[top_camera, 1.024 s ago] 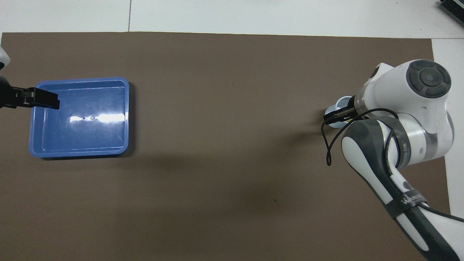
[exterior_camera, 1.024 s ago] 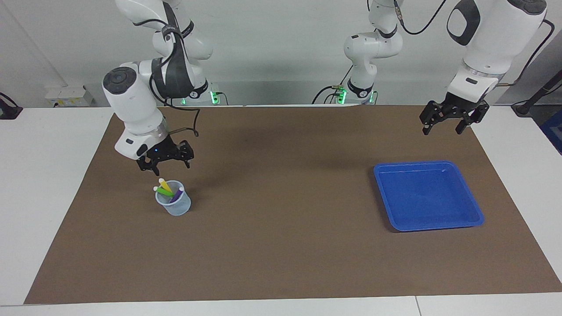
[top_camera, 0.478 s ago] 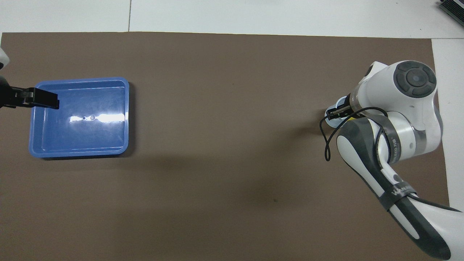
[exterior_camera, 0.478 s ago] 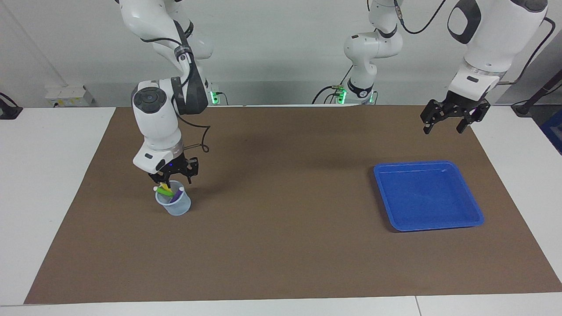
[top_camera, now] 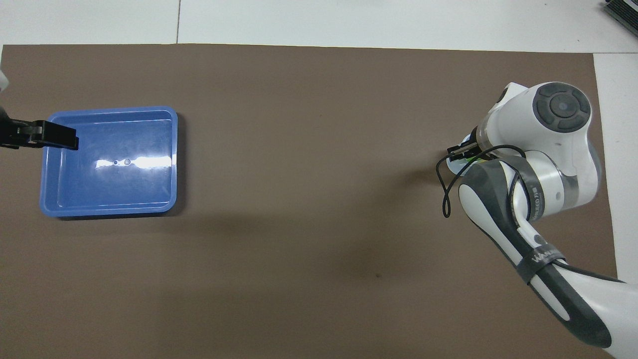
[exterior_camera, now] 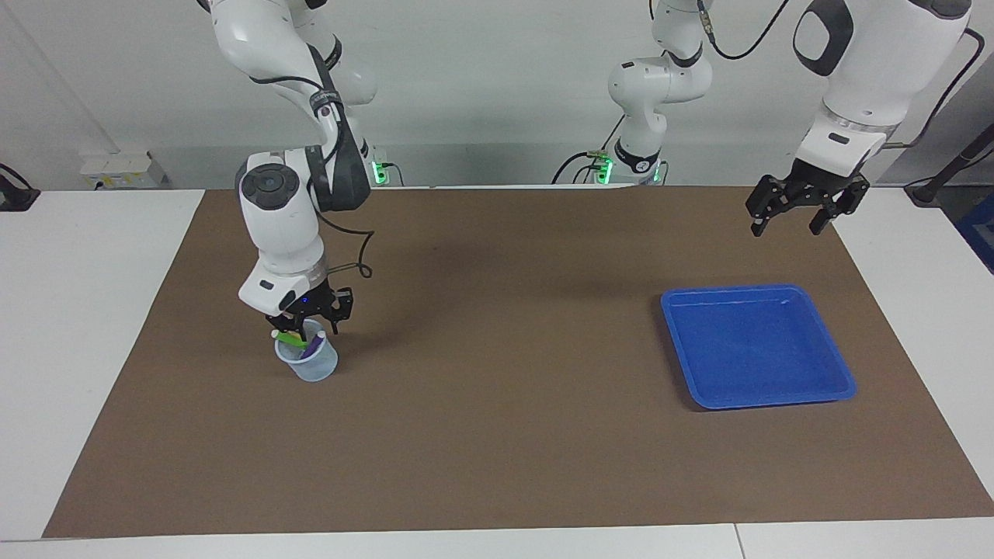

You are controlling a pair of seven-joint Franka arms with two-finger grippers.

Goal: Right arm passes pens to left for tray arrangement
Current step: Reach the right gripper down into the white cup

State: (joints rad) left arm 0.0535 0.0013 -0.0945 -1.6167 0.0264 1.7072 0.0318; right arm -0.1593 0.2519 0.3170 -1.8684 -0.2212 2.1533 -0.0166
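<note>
The tray (exterior_camera: 757, 347) is bright blue; the mat (exterior_camera: 497, 435) under it plain brown, the table (exterior_camera: 78, 310) white. In the translucent bluish cup (exterior_camera: 308, 363) show two pens — bright green (exterior_camera: 291, 338) and purple (exterior_camera: 313, 346) — whitish-tipped. Both arms are white, their grippers black.

1. The counter (exterior_camera: 85, 326) is white, with a seam near the edge farthest from the robots.
2. A brown mat (exterior_camera: 497, 388) covers most of it.
3. A blue tray (exterior_camera: 757, 345) sits on the mat toward the left arm's end.
4. A clear cup (exterior_camera: 308, 362) stands on the mat toward the right arm's end.
</note>
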